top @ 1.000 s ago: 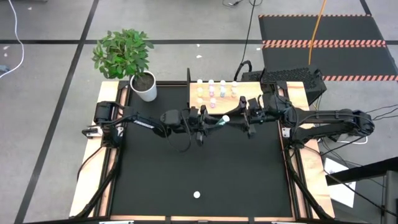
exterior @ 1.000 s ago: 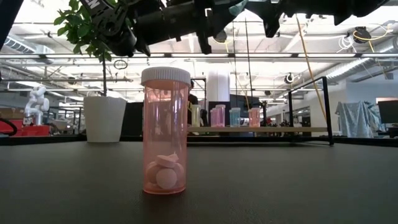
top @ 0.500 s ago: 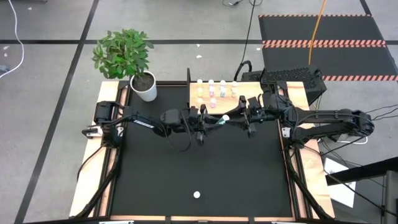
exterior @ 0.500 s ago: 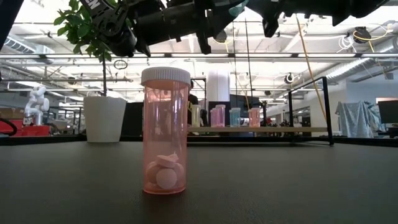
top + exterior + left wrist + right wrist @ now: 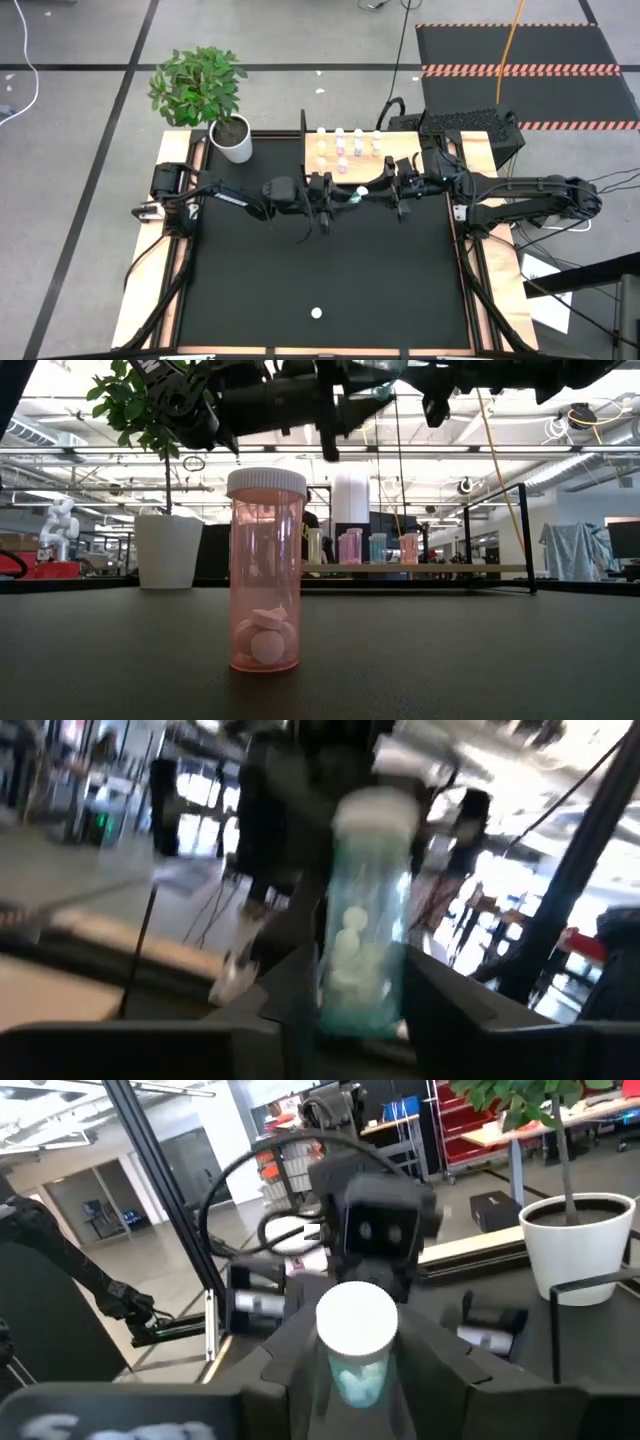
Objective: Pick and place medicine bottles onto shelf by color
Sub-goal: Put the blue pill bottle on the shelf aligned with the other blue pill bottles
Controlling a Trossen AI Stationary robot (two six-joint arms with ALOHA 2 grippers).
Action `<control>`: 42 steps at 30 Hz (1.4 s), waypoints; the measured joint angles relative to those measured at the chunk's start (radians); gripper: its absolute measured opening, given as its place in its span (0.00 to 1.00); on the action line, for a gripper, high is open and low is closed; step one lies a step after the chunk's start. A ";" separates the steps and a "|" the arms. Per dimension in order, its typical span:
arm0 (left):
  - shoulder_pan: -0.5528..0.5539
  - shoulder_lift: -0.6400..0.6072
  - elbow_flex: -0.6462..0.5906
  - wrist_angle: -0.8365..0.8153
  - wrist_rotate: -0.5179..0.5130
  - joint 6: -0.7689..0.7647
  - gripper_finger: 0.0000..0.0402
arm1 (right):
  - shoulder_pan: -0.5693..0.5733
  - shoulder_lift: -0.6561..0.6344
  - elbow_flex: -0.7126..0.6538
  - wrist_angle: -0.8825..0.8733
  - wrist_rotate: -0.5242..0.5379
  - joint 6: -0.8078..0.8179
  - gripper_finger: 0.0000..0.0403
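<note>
Above the middle of the black table [image 5: 320, 270], toward its twelve o'clock edge, the two arms meet nose to nose with one teal bottle [image 5: 359, 192] between them, held clear of the surface. The left gripper [image 5: 345, 196] reaches in from nine o'clock and the right gripper [image 5: 378, 189] from three o'clock. In the left wrist view the teal bottle [image 5: 365, 920] stands between that arm's own dark fingers [image 5: 300, 990], which lie close along both its sides; white pills show through its wall. In the right wrist view the bottle's white cap [image 5: 357, 1318] faces the camera, and the right arm's fingers [image 5: 290, 1340] flank the bottle narrowly on either side. Both pincers are drawn in on the bottle, though I cannot tell which one bears its weight.

At twelve o'clock from the grippers lies the shelf [image 5: 400, 150], a light-wood board, with a cluster of small bottles [image 5: 347, 143] standing on it; in the low view they show as a row, yellow-green, magenta, teal and pink. A lone pink bottle [image 5: 266, 570] with a white cap stands upright on the table toward six o'clock, well apart from both arms, a few white pills at its bottom. A potted plant [image 5: 205, 95] in a white pot sits at the table's ten o'clock corner.
</note>
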 joint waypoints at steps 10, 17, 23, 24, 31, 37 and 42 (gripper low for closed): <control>0.008 0.001 -0.002 -0.468 -0.022 -0.036 0.67 | -0.090 0.000 0.001 -0.202 0.033 -0.150 0.29; 0.003 0.001 -0.002 -0.855 -0.022 -0.181 0.71 | -0.228 0.073 0.001 -0.251 0.037 -0.298 0.30; -0.015 0.001 -0.002 -0.971 -0.022 -0.213 0.67 | -0.344 0.241 0.001 -0.195 0.057 -0.323 0.30; -0.020 0.001 -0.002 -0.971 -0.022 -0.215 0.66 | -0.357 0.269 0.001 -0.179 0.056 -0.329 0.30; -0.050 0.001 -0.002 -0.963 -0.022 -0.215 0.61 | -0.400 0.398 0.001 -0.093 0.060 -0.414 0.30; -0.067 0.001 -0.002 -0.961 -0.054 -0.208 0.61 | -0.419 0.456 0.001 -0.069 0.133 -0.436 0.30; -0.065 0.001 -0.002 -0.961 -0.057 -0.207 0.61 | -0.434 0.485 0.001 -0.037 0.133 -0.426 0.30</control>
